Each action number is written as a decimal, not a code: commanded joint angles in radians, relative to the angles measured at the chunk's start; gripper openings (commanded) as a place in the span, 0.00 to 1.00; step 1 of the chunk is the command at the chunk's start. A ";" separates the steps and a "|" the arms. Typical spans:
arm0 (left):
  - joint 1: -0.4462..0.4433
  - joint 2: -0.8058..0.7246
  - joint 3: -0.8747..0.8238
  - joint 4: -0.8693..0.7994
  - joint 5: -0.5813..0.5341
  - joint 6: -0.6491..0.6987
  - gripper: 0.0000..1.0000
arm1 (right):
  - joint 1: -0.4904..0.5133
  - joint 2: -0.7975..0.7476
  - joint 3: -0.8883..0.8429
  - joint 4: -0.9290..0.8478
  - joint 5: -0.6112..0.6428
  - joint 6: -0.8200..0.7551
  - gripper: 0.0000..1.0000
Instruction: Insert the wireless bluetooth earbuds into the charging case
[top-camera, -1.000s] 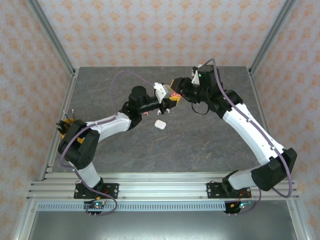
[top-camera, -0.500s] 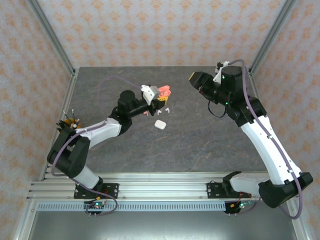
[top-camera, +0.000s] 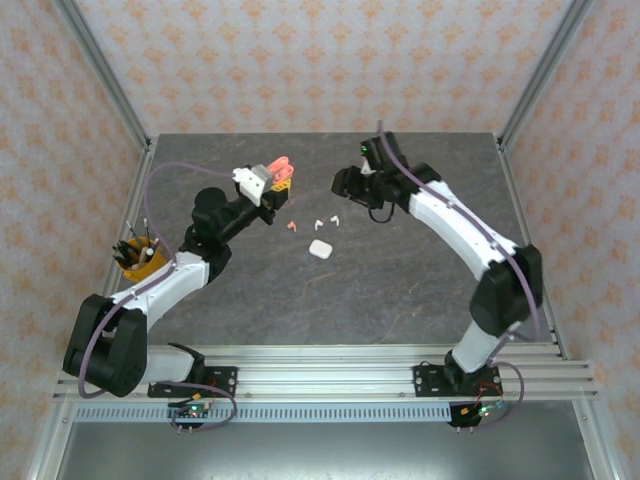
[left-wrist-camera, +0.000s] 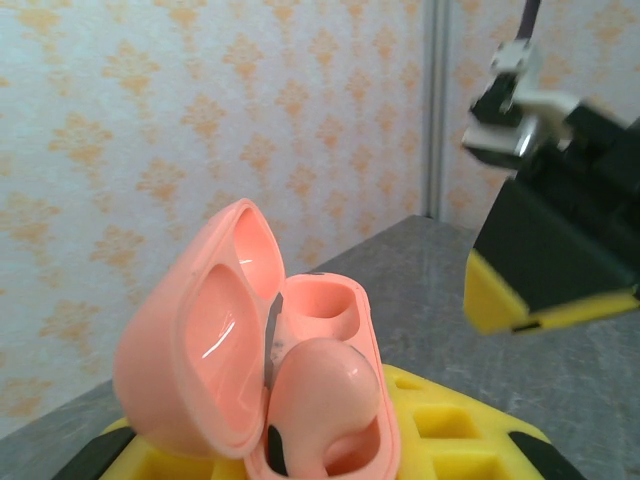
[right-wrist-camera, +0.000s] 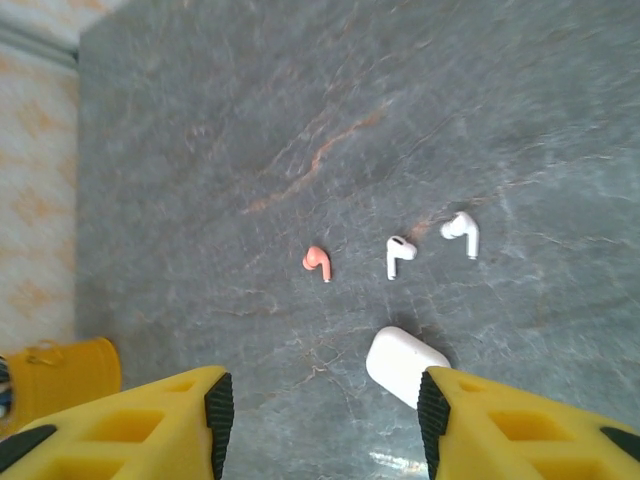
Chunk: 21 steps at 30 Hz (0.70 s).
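1. Pink case (left-wrist-camera: 290, 380) is held raised above the table (top-camera: 420, 290) by the left gripper (top-camera: 274, 183). The yellow fingers are closed on its lower half and the lid is swung fully open.
2. In the left wrist view, a seated earbud (left-wrist-camera: 325, 395), coral like the case, is lodged in the near well. The far well is bare.
3. Right gripper (right-wrist-camera: 322, 425) is half open with nothing held between the fingers. It is hung above the table and pointed down at the loose parts.
4. From the left wrist view, the right gripper is seen blurred beyond the pink case, apart from it and not touching.
5. Three earbuds are laid loose on the table in a short row, none touching: coral earbud (right-wrist-camera: 317, 262), then white earbud (right-wrist-camera: 398, 253), then other white earbud (right-wrist-camera: 462, 230).
6. White case (right-wrist-camera: 406, 365) is laid shut on the table on the near side of that row. It is closest to the white earbud and clear of it.
7. In the top view, the row and the white case are placed between the two grippers, mid-table.
8. Orange cup (top-camera: 138, 262) is stood at the left table edge, well apart from the loose parts. Its contents are too small to tell.
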<state>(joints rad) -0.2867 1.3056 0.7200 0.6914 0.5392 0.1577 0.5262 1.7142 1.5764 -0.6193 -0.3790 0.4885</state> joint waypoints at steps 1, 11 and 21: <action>0.030 -0.043 -0.018 0.007 -0.043 -0.001 0.00 | 0.046 0.102 0.120 -0.081 0.007 -0.118 0.53; 0.097 -0.082 -0.041 0.024 -0.067 -0.028 0.00 | 0.158 0.525 0.565 -0.336 0.094 -0.311 0.51; 0.129 -0.106 -0.053 0.027 -0.082 -0.039 0.00 | 0.218 0.746 0.764 -0.386 0.168 -0.458 0.50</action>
<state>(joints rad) -0.1707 1.2308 0.6765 0.6888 0.4770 0.1280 0.7265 2.4390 2.2883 -0.9615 -0.2775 0.1078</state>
